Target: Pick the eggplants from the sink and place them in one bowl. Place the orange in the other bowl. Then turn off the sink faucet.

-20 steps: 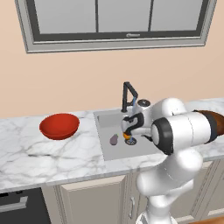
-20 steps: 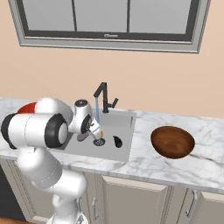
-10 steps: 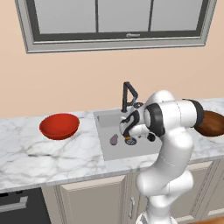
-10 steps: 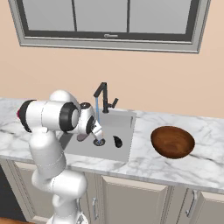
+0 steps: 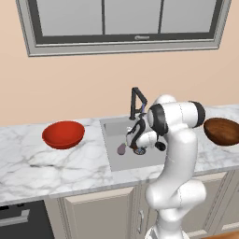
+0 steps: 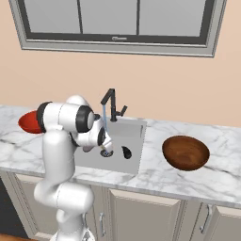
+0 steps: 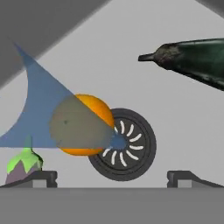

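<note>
1. The claw (image 7: 112, 177) hangs low inside the sink (image 5: 122, 161), jaws spread wide and holding nothing. Its two finger tips (image 7: 37, 177) frame the drain (image 7: 124, 144) in the hand view.
2. Contents of the basin: the orange (image 7: 83, 124) sits beside the drain, touching or overlapping its rim. The pale eggplant (image 7: 22, 168) lies just beside the left finger tip. The dark eggplant (image 7: 192, 59) lies further off, at the upper right of the hand view.
3. Water runs from the faucet (image 6: 110, 104); the blue stream (image 7: 48, 118) crosses in front of the orange.
4. Both bowls wait on the worktop (image 5: 56, 168): red bowl (image 5: 63, 134) on one side of the sink, brown bowl (image 6: 185, 152) on the other. Both look empty.
5. Judgement: step in hand is the first pick, and nothing is placed yet. The pale eggplant is nearest.
6. To do it well: shift the claw sideways until the pale eggplant sits between the tips, not under one. Close across its short width, below the green stem.
7. Risk: a finger nudges the orange, or the eggplant rolls on the steel floor.
8. Lift straight up, clear of the spout, before swinging to the brown bowl.
</note>
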You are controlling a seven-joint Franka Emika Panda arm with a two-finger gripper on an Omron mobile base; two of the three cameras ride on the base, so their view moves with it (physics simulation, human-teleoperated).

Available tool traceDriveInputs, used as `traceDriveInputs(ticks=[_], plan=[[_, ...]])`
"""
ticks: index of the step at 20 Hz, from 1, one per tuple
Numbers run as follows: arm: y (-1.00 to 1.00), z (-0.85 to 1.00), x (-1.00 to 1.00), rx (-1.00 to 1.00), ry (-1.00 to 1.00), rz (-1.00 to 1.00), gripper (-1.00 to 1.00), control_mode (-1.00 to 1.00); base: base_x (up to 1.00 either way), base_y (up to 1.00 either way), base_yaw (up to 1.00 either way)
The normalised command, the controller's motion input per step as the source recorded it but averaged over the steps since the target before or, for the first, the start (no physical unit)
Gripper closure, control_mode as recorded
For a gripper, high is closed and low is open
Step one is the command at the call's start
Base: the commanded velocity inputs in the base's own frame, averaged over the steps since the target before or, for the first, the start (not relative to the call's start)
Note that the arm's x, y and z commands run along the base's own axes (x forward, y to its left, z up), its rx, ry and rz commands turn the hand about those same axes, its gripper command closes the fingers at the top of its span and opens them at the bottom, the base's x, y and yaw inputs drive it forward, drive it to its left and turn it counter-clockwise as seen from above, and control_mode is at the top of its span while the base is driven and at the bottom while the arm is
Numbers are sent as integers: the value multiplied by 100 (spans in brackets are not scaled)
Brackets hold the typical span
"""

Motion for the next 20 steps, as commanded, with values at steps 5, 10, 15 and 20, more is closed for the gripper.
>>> traceDriveInputs(ticks=[5,10,15,20], plan=[[0,-32,45,0,0,0,-100,-100,0,0,0],[0,-32,47,0,0,0,-100,-100,0,0,0],[9,-37,26,0,0,0,100,-100,0,0,0],[-1,-12,-9,1,0,-5,100,-100,0,0,0]])
